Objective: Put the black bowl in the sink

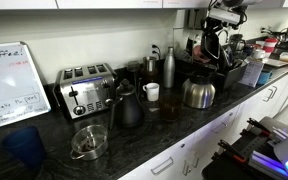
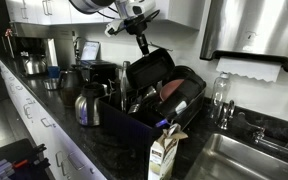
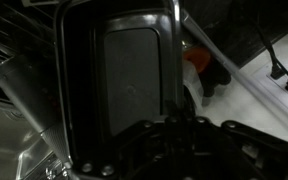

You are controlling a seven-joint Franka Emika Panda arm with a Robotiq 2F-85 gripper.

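The black bowl (image 2: 151, 68) hangs from my gripper above the black dish rack (image 2: 134, 120). In the wrist view it fills the frame as a dark vessel (image 3: 129, 70) with a shiny rim. My gripper (image 2: 141, 44) reaches down from above, and its fingers (image 3: 176, 120) are pressed together on the bowl's rim. In an exterior view the gripper (image 1: 216, 38) hangs over the rack (image 1: 224, 72), where the bowl is hard to make out. The steel sink (image 2: 239, 160) lies beside the rack, past its end.
On the counter are a steel kettle (image 1: 198, 93), a steel bottle (image 1: 169, 68), a white mug (image 1: 151, 92), a black kettle (image 1: 127, 105), a toaster (image 1: 86, 88) and a steel strainer (image 1: 89, 142). A carton (image 2: 164, 155) stands between rack and sink. A tap (image 2: 246, 128) is behind the sink.
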